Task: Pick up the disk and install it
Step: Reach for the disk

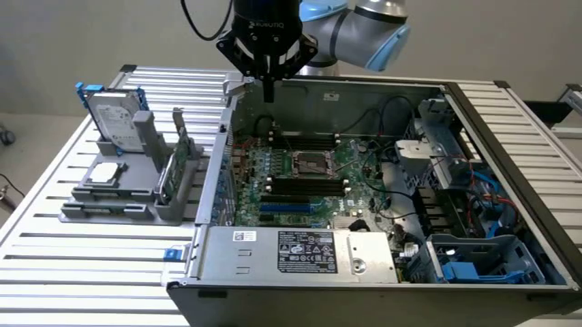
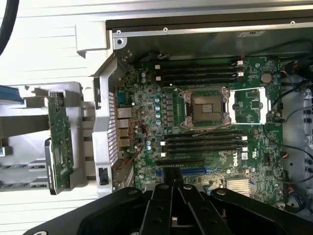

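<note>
One closed claw hovers over the open case — disk upright, well apart.

The desk I work over has a top of pale metal slats. Two things sit directly on it: an open computer case filling the exterior view's right, and a grey stepped rack just beside it on the exterior view's left.
</note>
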`<action>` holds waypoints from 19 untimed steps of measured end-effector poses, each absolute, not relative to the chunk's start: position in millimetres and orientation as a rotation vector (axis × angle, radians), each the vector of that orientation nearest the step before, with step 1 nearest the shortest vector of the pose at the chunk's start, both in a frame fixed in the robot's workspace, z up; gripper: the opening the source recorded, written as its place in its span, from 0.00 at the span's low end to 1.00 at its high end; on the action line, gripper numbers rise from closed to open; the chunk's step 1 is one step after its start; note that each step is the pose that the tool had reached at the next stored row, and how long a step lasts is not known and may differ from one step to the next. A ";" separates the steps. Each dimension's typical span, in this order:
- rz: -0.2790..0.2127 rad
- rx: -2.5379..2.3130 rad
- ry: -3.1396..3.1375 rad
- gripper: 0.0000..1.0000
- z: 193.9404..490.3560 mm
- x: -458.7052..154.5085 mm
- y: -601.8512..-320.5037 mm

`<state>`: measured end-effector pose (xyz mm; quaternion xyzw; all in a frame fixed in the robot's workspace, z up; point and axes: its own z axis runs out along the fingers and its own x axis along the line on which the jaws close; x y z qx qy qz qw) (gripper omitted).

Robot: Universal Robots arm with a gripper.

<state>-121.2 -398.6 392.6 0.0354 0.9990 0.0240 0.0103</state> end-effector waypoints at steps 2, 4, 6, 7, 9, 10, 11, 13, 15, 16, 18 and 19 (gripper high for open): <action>0.075 0.110 3.118 0.11 392.6 -121.2 -398.6; 0.075 0.110 3.118 0.11 392.6 -121.3 -398.6; 0.075 0.111 3.118 0.11 392.4 -125.5 -397.7; 0.075 0.110 3.118 0.11 392.4 -129.9 -396.5; 0.075 0.110 3.118 0.11 392.1 -139.2 -393.8; 0.075 0.110 3.118 0.11 391.7 -143.6 -392.1; 0.075 0.111 3.118 0.11 391.1 -148.2 -390.4; 0.075 0.110 3.118 0.11 389.1 -157.1 -386.2; 0.075 0.110 3.118 0.11 387.2 -166.3 -381.7; 0.075 0.111 3.118 0.11 386.2 -170.9 -379.2; 0.075 0.110 3.118 0.11 383.4 -180.0 -374.1; 0.075 0.110 3.118 0.11 382.0 -184.6 -371.5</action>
